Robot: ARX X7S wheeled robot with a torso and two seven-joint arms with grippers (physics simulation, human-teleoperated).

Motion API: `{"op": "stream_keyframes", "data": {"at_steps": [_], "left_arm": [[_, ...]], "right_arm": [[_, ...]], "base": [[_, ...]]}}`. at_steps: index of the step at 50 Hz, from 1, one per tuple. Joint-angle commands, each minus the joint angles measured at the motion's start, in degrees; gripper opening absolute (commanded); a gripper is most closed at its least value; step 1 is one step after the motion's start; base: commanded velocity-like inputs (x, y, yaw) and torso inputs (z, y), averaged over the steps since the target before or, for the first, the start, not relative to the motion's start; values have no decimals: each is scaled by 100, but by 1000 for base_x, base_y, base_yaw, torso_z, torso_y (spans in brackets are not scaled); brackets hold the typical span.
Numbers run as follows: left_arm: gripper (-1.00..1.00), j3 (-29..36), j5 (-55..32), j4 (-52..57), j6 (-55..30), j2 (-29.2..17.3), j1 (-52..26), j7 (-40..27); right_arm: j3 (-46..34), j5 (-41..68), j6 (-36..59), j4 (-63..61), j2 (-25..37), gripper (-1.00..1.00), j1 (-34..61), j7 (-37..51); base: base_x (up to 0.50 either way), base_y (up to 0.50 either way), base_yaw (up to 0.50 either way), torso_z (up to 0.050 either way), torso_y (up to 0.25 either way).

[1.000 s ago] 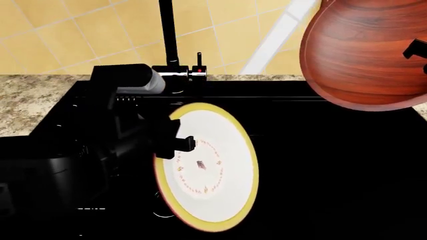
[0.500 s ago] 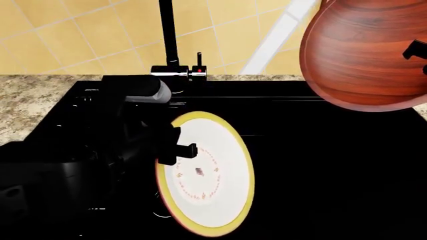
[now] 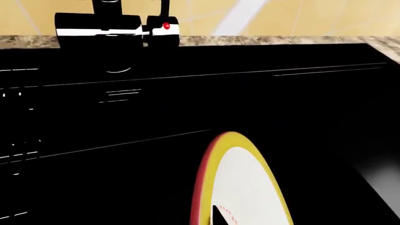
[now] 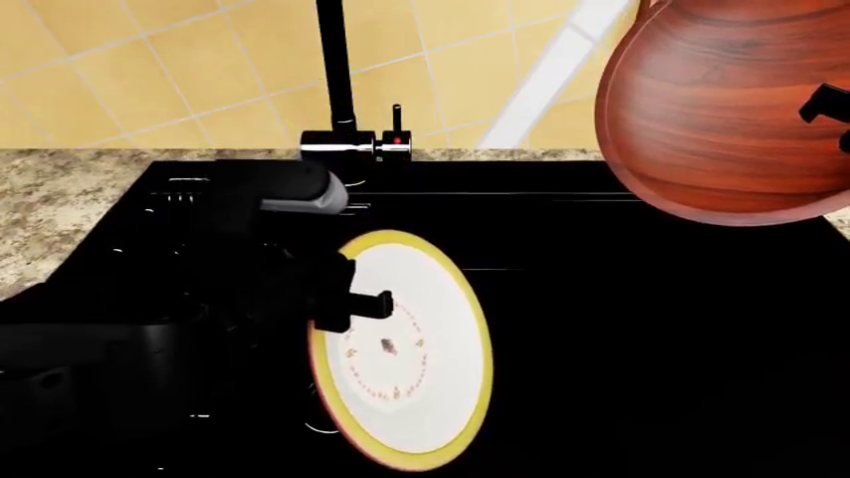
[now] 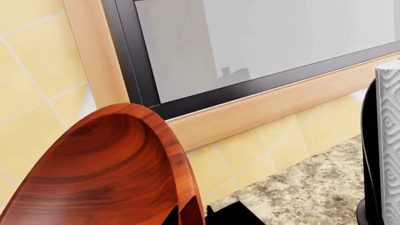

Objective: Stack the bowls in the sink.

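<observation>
The white bowl (image 4: 412, 358) with its yellow rim stands tilted on edge above the black sink (image 4: 638, 329). My left gripper (image 4: 350, 307) is shut on its rim, one finger (image 4: 377, 300) lying across the white inside. In the left wrist view the white bowl (image 3: 247, 187) rises from my left gripper (image 3: 211, 218). The reddish-brown wooden bowl (image 4: 731, 110) hangs high at the right, above the sink's back corner, with my right gripper (image 4: 830, 108) shut on its rim. In the right wrist view my right gripper (image 5: 190, 214) straddles the edge of the wooden bowl (image 5: 106, 168).
A tall black faucet (image 4: 334, 70) stands at the sink's back edge, behind the white bowl. Speckled countertop (image 4: 60, 204) borders the sink on the left. In the right wrist view a paper towel roll (image 5: 387, 140) stands on the countertop (image 5: 300, 192) under a window (image 5: 262, 37).
My left gripper has carried the white bowl lower into the sink and turned it more edge-on. The wooden bowl and right gripper have stayed still.
</observation>
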Motion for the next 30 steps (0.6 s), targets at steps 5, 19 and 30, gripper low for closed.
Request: {"op": "stream_keyframes", "data": {"at_steps": [5,19,30], "left_arm": [[-100,108,122,-152,-94,130,-86,-19],[-100,283,256,-343,-232,252,-139,-48],[-100,395,366,-455,-307,349,-145,-6]], "right_arm": [[97,-88,36,0,-23,-100,80,-13],[118,-78,61,32,-33,-100,86,-32],[138,-75,69,45,-30,-100,79,-55]], "base": [[0,0,0,0,2],[0,0,0,0,1],[0,0,0,1,1]]}}
